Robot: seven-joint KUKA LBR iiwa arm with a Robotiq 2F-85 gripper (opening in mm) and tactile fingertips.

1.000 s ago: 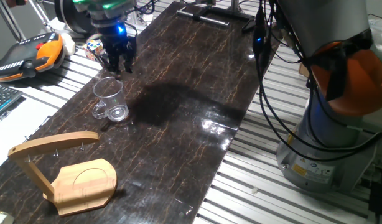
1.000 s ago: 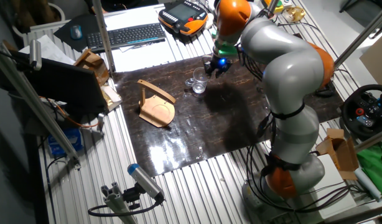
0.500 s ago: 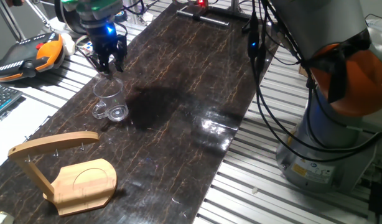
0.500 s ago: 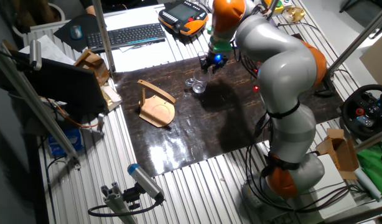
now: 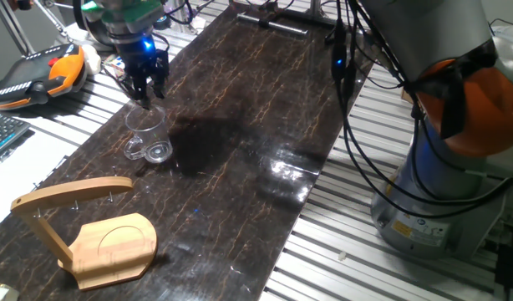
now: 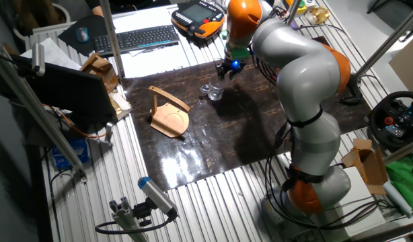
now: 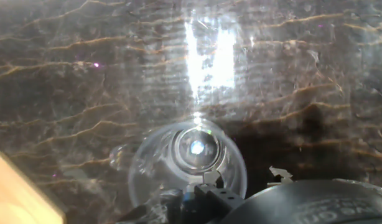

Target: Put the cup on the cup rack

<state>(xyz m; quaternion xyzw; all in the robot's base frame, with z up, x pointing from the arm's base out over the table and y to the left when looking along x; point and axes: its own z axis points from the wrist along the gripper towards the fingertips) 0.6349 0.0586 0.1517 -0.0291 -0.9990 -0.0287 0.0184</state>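
Note:
The cup [image 5: 148, 135], a clear glass mug, stands upright on the dark marbled table top [image 5: 248, 150], its handle pointing toward the near left. My gripper [image 5: 146, 99] hangs just above the cup's far rim, fingers pointing down and slightly apart, holding nothing. The other fixed view shows the gripper [image 6: 222, 72] right over the cup [image 6: 213, 92]. From the hand view I look down into the cup [image 7: 190, 155], with a dark finger [image 7: 211, 190] at its near rim. The cup rack [image 5: 88, 227], light wood, stands at the near left, apart from the cup; it is also the cup rack [image 6: 168, 115].
An orange teach pendant [image 5: 35, 73] and a keyboard [image 5: 2, 134] lie on the slatted bench to the left of the table top. The arm's grey base [image 5: 444, 184] and cables [image 5: 357, 100] stand to the right. A metal bar [image 5: 277, 25] lies at the far end.
The gripper has shifted left and slightly lower, from beside the cup's far side to just above its rim. Cup and rack have not moved.

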